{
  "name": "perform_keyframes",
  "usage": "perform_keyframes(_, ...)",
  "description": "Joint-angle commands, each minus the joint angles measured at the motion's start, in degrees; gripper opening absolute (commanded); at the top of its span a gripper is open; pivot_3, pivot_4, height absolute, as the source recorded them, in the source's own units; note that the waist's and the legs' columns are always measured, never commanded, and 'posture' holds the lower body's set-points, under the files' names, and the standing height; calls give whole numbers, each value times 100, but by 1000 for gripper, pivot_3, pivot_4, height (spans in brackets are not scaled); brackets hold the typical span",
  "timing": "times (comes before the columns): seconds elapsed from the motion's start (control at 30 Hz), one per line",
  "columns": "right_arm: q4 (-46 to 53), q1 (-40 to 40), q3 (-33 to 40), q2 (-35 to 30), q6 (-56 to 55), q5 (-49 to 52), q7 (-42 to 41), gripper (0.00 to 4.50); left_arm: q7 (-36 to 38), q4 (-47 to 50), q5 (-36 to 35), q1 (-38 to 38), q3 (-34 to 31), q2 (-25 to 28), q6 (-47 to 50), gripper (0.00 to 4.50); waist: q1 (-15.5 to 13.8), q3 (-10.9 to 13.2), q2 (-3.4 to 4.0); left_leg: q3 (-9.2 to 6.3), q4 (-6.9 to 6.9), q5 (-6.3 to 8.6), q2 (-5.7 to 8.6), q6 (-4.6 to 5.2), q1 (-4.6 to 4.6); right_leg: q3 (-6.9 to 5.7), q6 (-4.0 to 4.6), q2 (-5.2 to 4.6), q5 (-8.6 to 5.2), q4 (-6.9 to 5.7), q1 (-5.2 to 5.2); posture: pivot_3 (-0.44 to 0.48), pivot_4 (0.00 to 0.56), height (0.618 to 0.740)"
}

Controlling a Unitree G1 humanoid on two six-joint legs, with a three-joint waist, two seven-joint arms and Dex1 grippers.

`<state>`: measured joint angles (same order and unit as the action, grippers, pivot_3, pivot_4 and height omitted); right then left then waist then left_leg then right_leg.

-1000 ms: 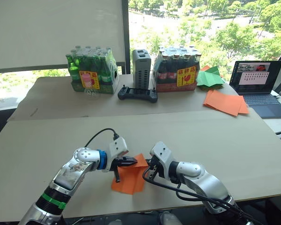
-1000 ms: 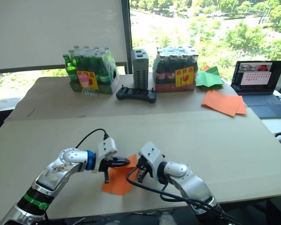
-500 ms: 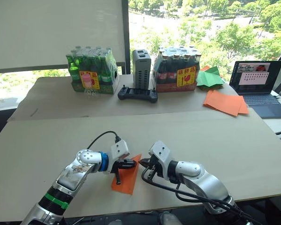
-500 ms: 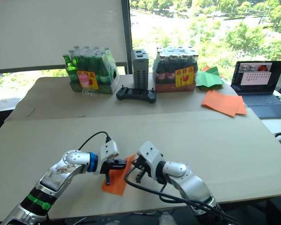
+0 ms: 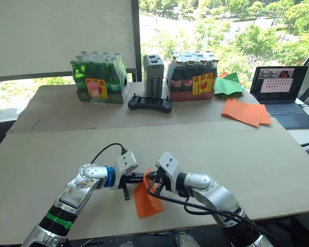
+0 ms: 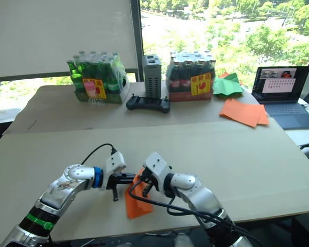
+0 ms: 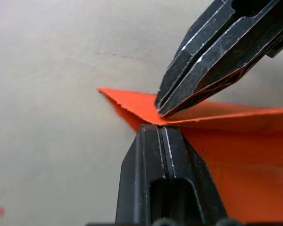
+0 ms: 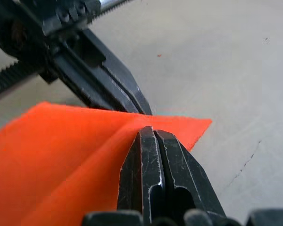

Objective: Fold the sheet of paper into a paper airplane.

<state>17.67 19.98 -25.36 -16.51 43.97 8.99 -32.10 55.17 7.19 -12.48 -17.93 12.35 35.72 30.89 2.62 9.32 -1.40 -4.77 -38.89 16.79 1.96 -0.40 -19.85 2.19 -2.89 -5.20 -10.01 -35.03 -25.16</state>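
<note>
Two hands pinch one folded orange paper

The left hand and right hand both pinch the sheet of paper near the table's front edge. Some folds done, no airplane yet.

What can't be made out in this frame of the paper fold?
- Head views: the left gripper and right gripper cover the sheet of paper where they pinch it.
- Wrist views: the sheet runs off the frame edge.
- Laptop screen text: too small to read.

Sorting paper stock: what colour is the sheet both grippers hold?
Bright orange; the sheet shows best in the right wrist view.
</note>
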Motion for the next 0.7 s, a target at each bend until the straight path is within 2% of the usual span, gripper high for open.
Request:
perform_keyframes(0.03, 76, 58, -89, 54, -139, -23, -51, 0, -80, 169, -51, 97, -181, 109, 105, 31, -12, 0, 0, 0, -1, 0, 1, 0, -1, 0, 0, -1, 0, 1, 0, 0, 150, 723)
perform_keyframes(0.27, -30, 87, -177, 47, -154, -56, -97, 0, -109, 600, -317, 141, -530, 259, 310, 31, -16, 0, 0, 0, -1, 0, 2, 0, -3, 0, 0, -3, 0, 2, -1, 0, 150, 723)
perform_keyframes(0.43, -45, 69, -181, 57, -143, -91, -101, 0, 273, 1296, -1404, 275, -1041, 242, 788, 31, -15, 0, 0, -1, -1, 0, 2, 0, -6, 0, 0, -4, 0, 2, -3, 0, 150, 723)
perform_keyframes(0.53, -43, 69, -178, 64, -133, -98, -107, 0, 384, 1350, -1225, 553, -757, 415, 603, 31, -4, 0, 0, 1, 0, 0, 2, 0, -4, 1, 0, -4, 0, 3, -2, 0, 150, 723)
perform_keyframes(0.7, -21, 98, -107, 53, -97, -83, -101, 0, 205, 914, -716, 803, -277, 340, 136, 31, -17, 0, 0, 2, 0, 0, 2, 0, -2, 2, 1, -2, 0, 2, -2, 0, 150, 723)
